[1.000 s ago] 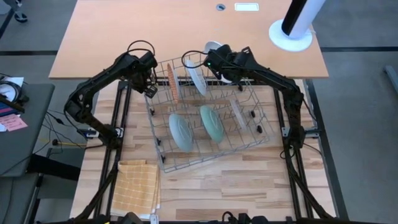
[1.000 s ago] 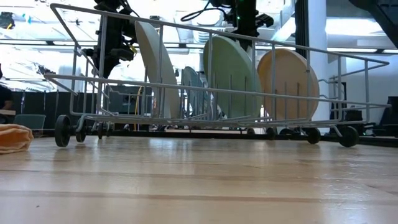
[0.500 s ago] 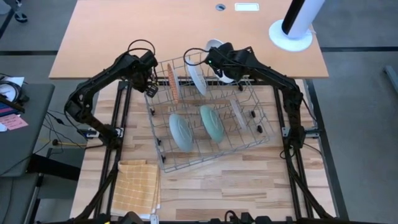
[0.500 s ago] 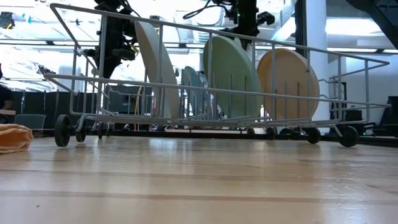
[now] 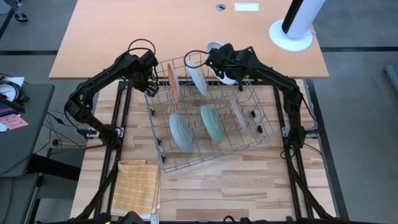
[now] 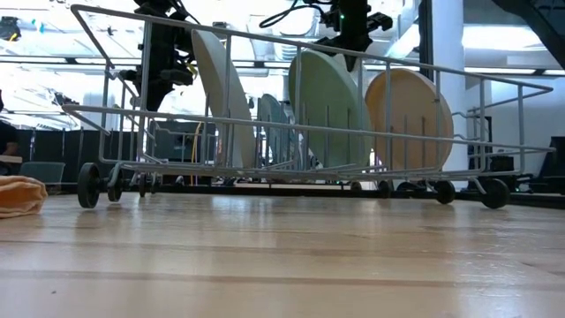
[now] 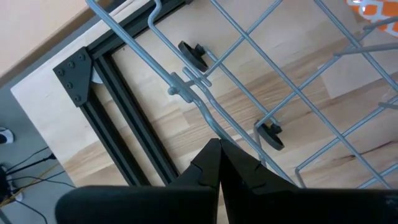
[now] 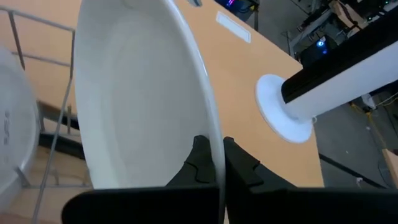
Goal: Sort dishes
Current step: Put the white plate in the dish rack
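A grey wire rack (image 5: 208, 118) holds plates standing on edge between its tines: an orange-red patterned one (image 5: 175, 88), a white one (image 5: 198, 81), two teal ones (image 5: 181, 131) (image 5: 212, 122) and a beige one (image 5: 238, 112). My right gripper (image 5: 217, 62) is over the rack's far edge, shut on another white plate (image 5: 213, 46). My left gripper (image 5: 149, 82) is shut at the rack's far left corner, its tips (image 7: 216, 149) right by the rim wire (image 7: 198, 106). My right gripper pinches the white plate's rim (image 8: 214, 140), one finger on the hollow face and one on the back. The plate (image 8: 143, 93) stands on edge in the hold; its lower edge is hidden by the gripper. My left gripper's tips are at the rim wire; I cannot tell whether they touch.
A folded yellow checked cloth (image 5: 138, 185) lies at the table's near left. A white round lamp or stand base (image 5: 290, 34) sits on the orange desk (image 5: 124, 37) beyond the table. The rack stands on small black wheels (image 6: 88, 184).
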{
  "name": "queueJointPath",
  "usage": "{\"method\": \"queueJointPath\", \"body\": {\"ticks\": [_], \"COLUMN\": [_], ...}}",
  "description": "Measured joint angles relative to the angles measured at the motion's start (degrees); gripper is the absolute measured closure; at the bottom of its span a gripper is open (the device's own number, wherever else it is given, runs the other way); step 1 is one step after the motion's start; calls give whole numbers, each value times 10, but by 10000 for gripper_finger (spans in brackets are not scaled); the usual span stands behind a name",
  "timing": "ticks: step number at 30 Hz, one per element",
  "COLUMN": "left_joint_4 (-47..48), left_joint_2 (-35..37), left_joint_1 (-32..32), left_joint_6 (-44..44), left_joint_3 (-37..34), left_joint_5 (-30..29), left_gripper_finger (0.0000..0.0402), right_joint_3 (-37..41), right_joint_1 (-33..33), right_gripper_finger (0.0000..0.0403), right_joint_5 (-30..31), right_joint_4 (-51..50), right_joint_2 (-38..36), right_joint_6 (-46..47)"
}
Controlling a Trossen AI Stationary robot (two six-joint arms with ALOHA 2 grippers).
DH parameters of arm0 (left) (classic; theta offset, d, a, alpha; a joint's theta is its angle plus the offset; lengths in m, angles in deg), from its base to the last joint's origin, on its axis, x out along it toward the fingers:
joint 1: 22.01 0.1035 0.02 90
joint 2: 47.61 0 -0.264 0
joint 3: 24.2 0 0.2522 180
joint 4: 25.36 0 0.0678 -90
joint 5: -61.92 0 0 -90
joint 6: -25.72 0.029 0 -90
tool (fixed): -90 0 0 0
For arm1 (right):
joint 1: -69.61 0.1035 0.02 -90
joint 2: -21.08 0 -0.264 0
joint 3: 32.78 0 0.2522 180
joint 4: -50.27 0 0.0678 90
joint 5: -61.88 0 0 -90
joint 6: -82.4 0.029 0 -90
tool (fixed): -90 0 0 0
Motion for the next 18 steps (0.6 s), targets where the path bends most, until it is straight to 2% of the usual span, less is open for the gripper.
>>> {"method": "queueJointPath", "body": {"ticks": [8,18], "left_joint_4": [0,3], "left_joint_2": [0,0], "left_joint_1": [0,-3], "left_joint_6": [0,-2], "left_joint_3": [0,0], "left_joint_5": [3,3], "left_gripper_finger": [401,401], "right_joint_3": [0,0], "right_joint_1": [2,-2], "right_gripper_finger": [400,400], "right_joint_5": [-18,-11], "right_joint_4": [-16,-37], "right_joint_2": [8,5], "right_joint_6": [44,43]}}
